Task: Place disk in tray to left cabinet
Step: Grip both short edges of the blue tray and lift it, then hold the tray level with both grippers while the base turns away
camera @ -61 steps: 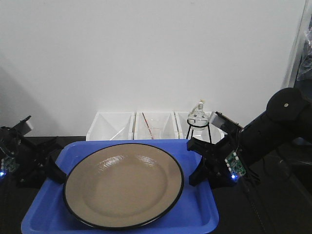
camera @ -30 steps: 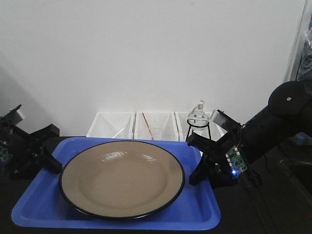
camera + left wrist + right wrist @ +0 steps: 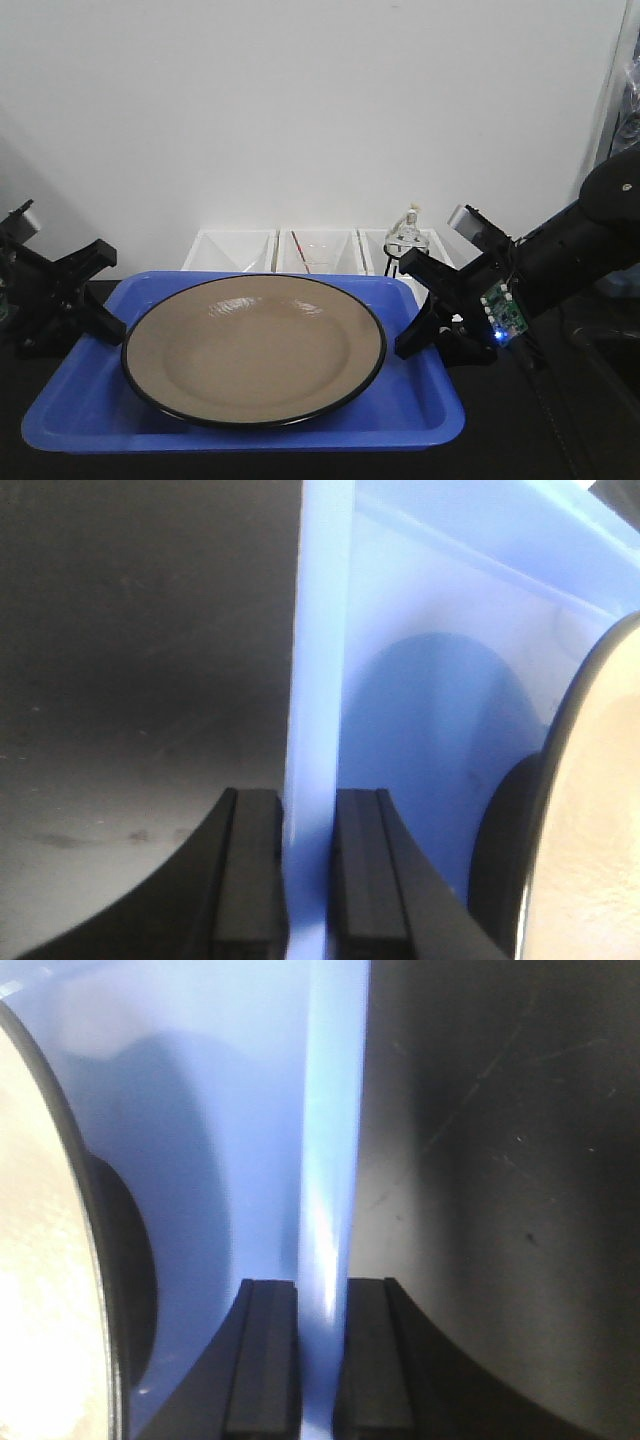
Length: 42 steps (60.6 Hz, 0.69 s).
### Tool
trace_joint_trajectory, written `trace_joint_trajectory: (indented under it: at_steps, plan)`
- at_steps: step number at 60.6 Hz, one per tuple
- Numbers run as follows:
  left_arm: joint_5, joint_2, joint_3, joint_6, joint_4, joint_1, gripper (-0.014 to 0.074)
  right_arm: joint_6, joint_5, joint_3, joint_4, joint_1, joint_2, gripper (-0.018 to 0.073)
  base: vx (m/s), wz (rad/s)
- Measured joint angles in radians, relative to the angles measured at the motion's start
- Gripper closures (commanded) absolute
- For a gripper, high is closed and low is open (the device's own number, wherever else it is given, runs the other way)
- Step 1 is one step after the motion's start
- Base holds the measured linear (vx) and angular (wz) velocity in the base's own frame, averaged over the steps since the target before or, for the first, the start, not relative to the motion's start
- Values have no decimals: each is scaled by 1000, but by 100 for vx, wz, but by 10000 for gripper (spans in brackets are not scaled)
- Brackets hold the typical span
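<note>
The disk (image 3: 255, 350) lies flat inside the tray (image 3: 440, 405), filling most of the lower middle of the front view; its thin black rim runs close to the tray's walls on the left and right of the frame. Its tan face is glossy and catches a few pale reflections near the far edge.

The left end effector (image 3: 308, 880) is closed narrow on the tray's short wall at the left of the frame. In the left wrist view, one black finger (image 3: 250, 870) is outside the blue rim and the other is inside, and both press against it. The right end effector (image 3: 318, 1360) grips the opposite short wall the same way, with the rim pinched between its two fingers (image 3: 265, 1360) and the disk's black edge curving past at the far left of that view.

A small green circuit board (image 3: 503, 308) on the right arm shows a blue light — any print on it is too small to read. No other writing can be made out on the disk or tray.

Behind the tray, a row of white open-front bins (image 3: 320, 252) stands against the white wall (image 3: 300, 100). In front of the rightmost one, a glass flask (image 3: 405, 235) sits in a black ring stand. The tray is held above the dark desk (image 3: 600, 440).
</note>
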State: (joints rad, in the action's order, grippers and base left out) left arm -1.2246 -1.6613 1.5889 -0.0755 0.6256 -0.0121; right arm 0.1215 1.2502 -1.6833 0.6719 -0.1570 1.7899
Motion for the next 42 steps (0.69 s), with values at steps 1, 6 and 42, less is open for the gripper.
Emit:
trace_joint_trajectory:
  at_steps: [1,6,42]
  plan:
    - [-1,0,0,-1,4,0,597,-1,0,0,3,2,0,564,0,0]
    - [-1,0,0,-2,10,0,597,-4,0,0,7,7,0,564,0,0]
    - [0,0,0,-3,11,0,597,-19,-1,0,15,9,-17,564,0,0]
